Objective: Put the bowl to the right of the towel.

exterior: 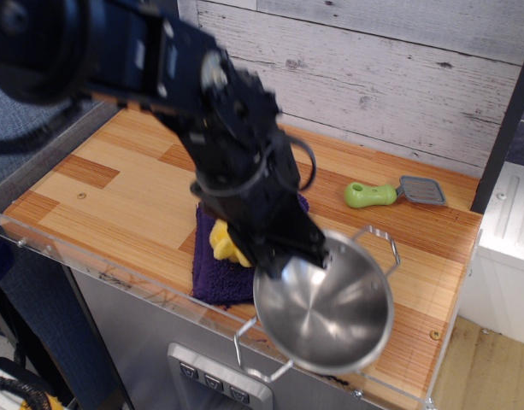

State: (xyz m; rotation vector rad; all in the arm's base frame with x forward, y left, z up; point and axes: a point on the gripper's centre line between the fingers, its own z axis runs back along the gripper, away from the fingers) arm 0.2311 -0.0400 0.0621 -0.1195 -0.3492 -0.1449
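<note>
The round, shiny stainless-steel bowl with two thin wire loop handles hangs tilted over the front right part of the desk, its polished inside turned toward the camera and its rim reaching past the front edge. One handle points toward the back right, the other toward the front left. The black gripper grasps the bowl at its upper left rim, though its fingers are blurred and hard to separate.

Just to the left lies the square dark purple terry towel, fuzzy and thick, near the front edge and largely hidden by the arm. A yellow plush duck sits on it, partly covered.

Near the back right corner rests a small tool with a green rounded handle and grey flat head.

The desk is striped wood laminate with a clear plastic lip. Behind it stands a whitewashed plank wall; blue textured fabric covers the left.
</note>
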